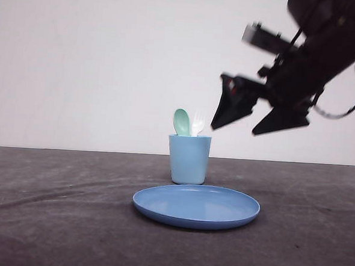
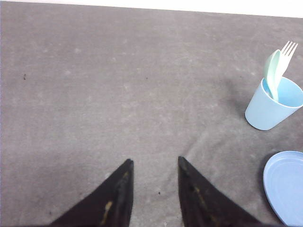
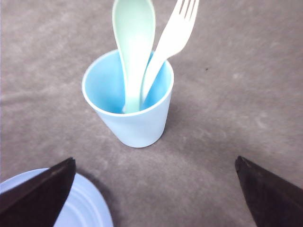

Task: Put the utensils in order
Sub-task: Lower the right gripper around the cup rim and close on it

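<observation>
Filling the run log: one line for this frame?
spoon + fork: standing in cup | plate: bare, before cup | right gripper: open, raised beside cup | left gripper: open over table

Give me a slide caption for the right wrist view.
Open right gripper beside cup holding spoon and fork.

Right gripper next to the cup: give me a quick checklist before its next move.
1. Right gripper jaws open and empty: ok.
2. Spoon and fork standing in the cup, heads above the rim: ok.
3. Cup upright on the table, behind the plate: ok.
4. Plate bare: ok.
5. Left gripper open, over bare table, away from the cup: ok.
6. Whether the right gripper is directly over the cup: no.
</observation>
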`<act>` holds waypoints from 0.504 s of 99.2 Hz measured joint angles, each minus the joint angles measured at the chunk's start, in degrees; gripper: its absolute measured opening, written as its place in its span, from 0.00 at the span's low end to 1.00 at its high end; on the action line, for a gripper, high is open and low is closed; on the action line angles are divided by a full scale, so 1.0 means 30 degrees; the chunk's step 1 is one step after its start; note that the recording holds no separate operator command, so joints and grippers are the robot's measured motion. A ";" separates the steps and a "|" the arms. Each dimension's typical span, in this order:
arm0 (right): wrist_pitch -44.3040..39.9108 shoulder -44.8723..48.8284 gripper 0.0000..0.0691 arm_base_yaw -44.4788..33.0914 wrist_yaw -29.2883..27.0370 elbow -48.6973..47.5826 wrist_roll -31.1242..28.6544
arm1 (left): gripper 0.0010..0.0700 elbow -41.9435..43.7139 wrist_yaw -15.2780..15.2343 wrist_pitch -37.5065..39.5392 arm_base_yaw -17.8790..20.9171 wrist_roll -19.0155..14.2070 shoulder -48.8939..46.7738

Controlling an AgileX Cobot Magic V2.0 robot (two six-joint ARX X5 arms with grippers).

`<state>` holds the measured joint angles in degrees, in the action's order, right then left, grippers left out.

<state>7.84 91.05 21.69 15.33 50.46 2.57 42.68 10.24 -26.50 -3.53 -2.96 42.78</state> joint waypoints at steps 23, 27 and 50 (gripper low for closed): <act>0.2922 0.1974 0.99 0.0539 0.0328 -0.0015 -0.0007 | 0.22 0.0000 0.0000 0.0007 0.0000 -0.0022 0.0000; 0.3490 0.2382 0.99 0.0736 0.0335 -0.0015 -0.0007 | 0.22 0.0000 0.0000 0.0007 -0.0007 -0.0036 0.0000; 0.5049 0.4320 0.99 0.1639 -0.0554 0.0685 -0.0036 | 0.22 0.0000 0.0000 0.0007 0.0000 -0.0233 0.0000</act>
<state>22.98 104.01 26.61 13.67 52.51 2.46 42.68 10.24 -26.48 -3.53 -3.66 42.78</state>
